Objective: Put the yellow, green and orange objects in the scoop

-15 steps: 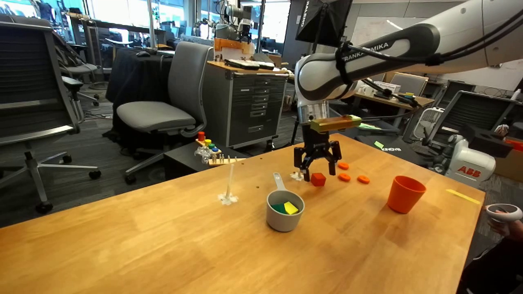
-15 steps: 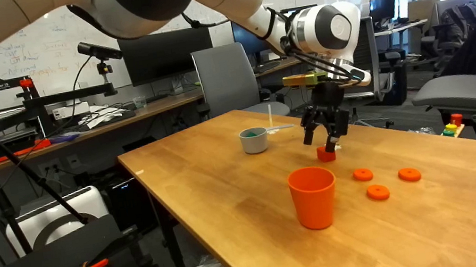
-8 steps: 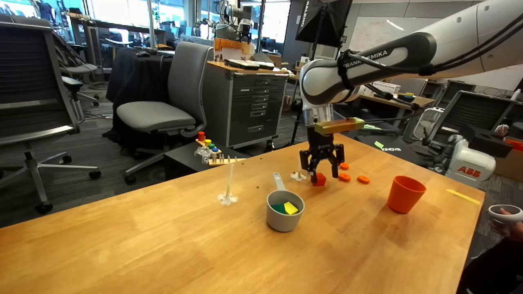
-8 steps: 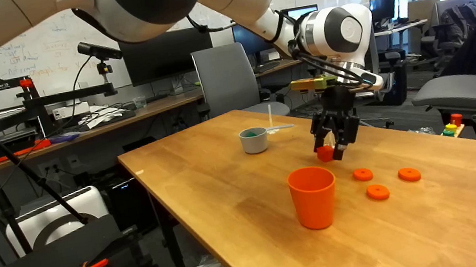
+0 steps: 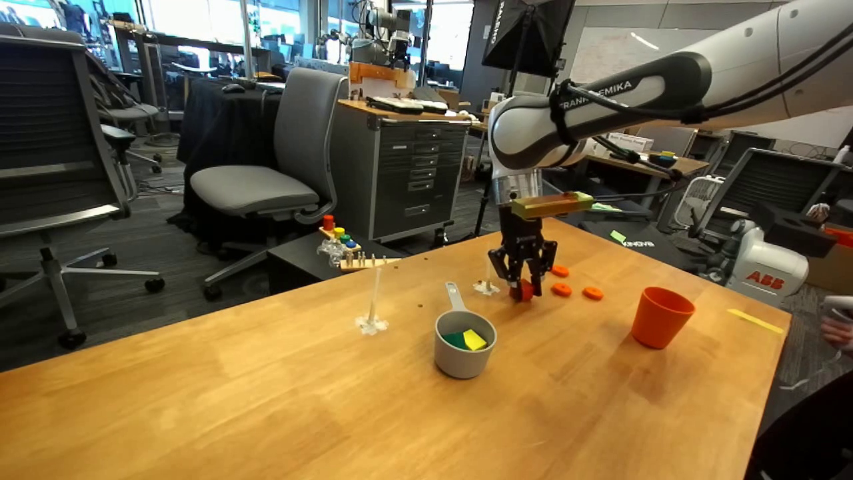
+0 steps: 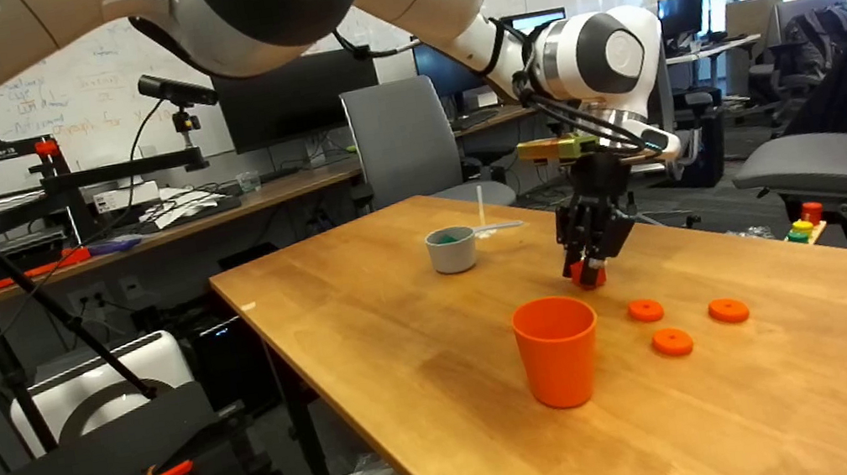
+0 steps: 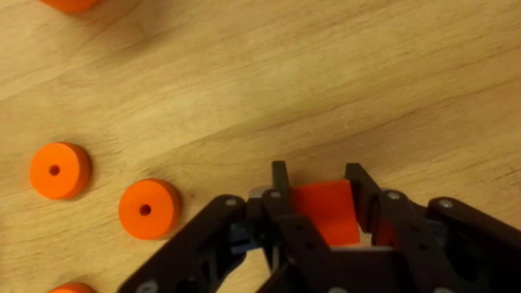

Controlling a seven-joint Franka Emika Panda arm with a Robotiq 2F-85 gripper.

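Red-orange cube [image 7: 330, 215] sits on the table [image 5: 373, 413], gripper [image 7: 317, 176] narrow around it, one finger against each side; looks held, no lift apparent in both exterior views. Progress: yellow piece [image 5: 474, 340] and green piece [image 5: 454, 341] already in the scoop [image 5: 460, 360]; cube left, presumably the "orange" one; remaining would be lift, carry over, release; can't tell if the three orange discs [image 6: 673, 343], loose near the cube, count too. Containers: scoop is upright, holds yellow next to green, stacking unclear; likely room for the cube on top, may perch; orange cup [image 6: 562, 368] upright, well apart from the scoop, nothing above its rim, bottom hidden.
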